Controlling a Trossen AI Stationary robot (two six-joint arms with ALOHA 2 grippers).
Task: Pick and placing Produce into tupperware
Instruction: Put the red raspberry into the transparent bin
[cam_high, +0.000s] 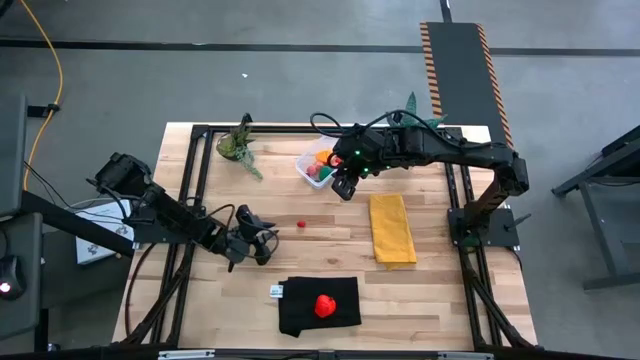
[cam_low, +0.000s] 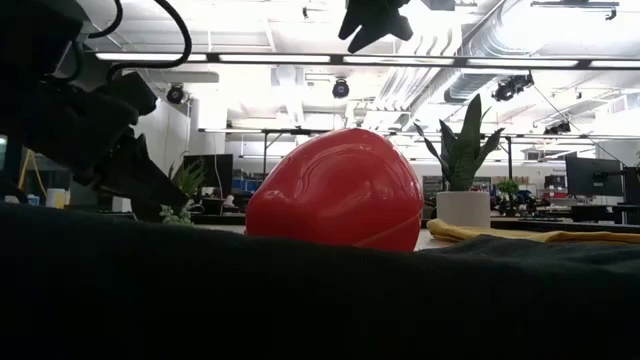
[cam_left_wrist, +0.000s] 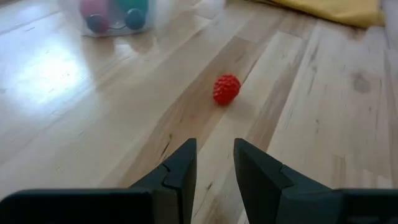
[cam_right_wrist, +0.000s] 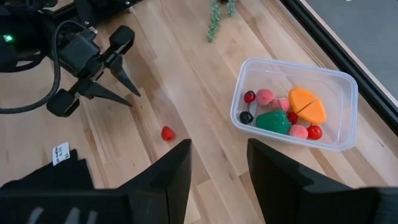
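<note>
- A large red pepper-like piece lies on a black cloth (cam_high: 318, 305) at the table's (cam_high: 440, 300) near edge.
- A small red berry (cam_left_wrist: 226, 89) sits on bare wood, just ahead of the left gripper (cam_left_wrist: 214, 163), whose fingers stand narrowly apart and empty.
- The right gripper (cam_right_wrist: 217, 163) hovers beside the tub (cam_right_wrist: 346, 118), fingers partly apart, holding nothing.
- The tub holds orange, green, pink and red pieces.
- A yellow cloth (cam_high: 392, 228) lies to the right.
</note>
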